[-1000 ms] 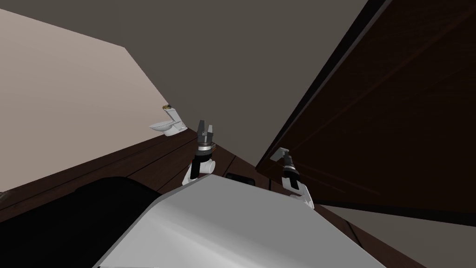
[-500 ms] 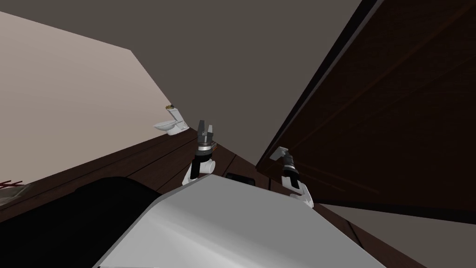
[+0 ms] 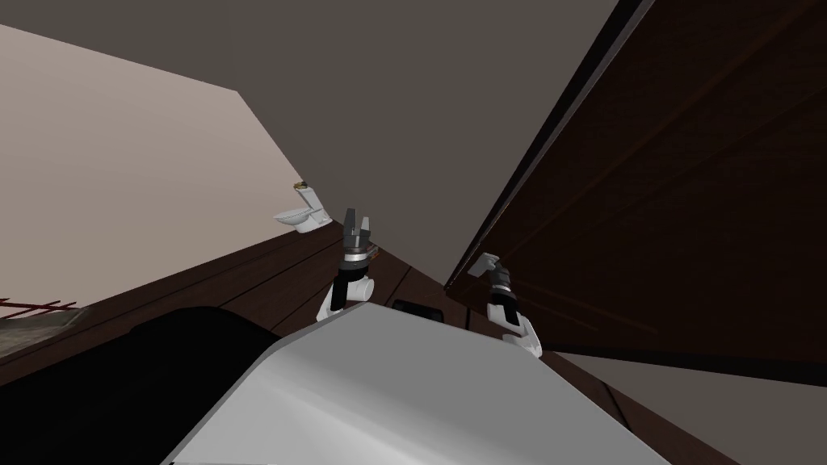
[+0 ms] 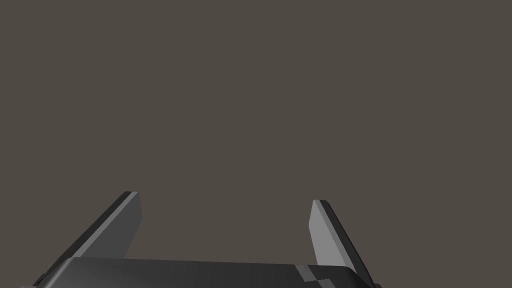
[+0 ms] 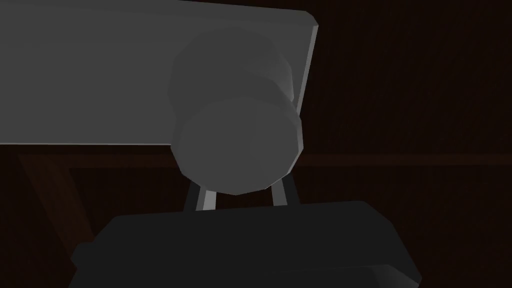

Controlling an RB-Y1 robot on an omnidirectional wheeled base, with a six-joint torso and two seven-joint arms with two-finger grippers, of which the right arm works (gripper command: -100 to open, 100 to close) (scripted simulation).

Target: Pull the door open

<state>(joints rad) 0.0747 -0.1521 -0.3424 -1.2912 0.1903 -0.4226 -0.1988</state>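
The dark brown door (image 3: 686,202) stands ajar on my right, its free edge slanting up the head view. On that edge sits a grey round knob (image 5: 235,145) on a grey plate (image 5: 100,75). My right gripper (image 3: 487,265) is at the knob, and its two fingers (image 5: 206,199) rise close together against the knob's sides, tips hidden behind it. My left gripper (image 3: 356,216) is raised in front of my chest. It is open and holds nothing, its fingers (image 4: 122,225) wide apart against a flat grey-brown wall.
A white toilet (image 3: 305,211) stands far off by the beige wall (image 3: 121,178). Dark wood floor (image 3: 266,274) runs between it and me. A grey-brown wall (image 3: 404,121) lies ahead. Thin red bars over a grey patch (image 3: 32,311) show at the left edge.
The whole head view has shifted, so I have moved. The door's edge has swung further towards me with my right gripper on the knob. Red bars have come into view at the left.
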